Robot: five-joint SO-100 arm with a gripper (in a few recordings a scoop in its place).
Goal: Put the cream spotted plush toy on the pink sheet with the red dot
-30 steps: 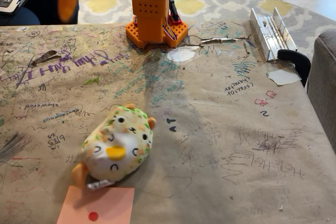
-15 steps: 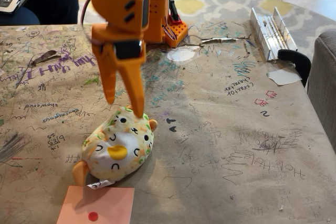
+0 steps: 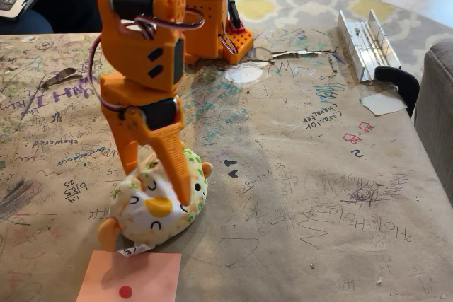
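Orange two-finger claw (image 3: pixel 157 178) partly closed, straddling rounded cream spotted plush toy (image 3: pixel 161 203). Toy on table, just behind salmon-pink paper sheet with red dot (image 3: pixel 131 279). Grasp step judged underway; further closure, lift, short carry toward sheet needed next.

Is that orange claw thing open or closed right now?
Partly open. The tool has its two fingers spread apart, one on each side of the cream spotted plush toy.

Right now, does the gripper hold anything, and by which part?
Not yet. The partly closed gripper straddles the cream spotted plush toy at its top, fingers on either side, not fully closed.
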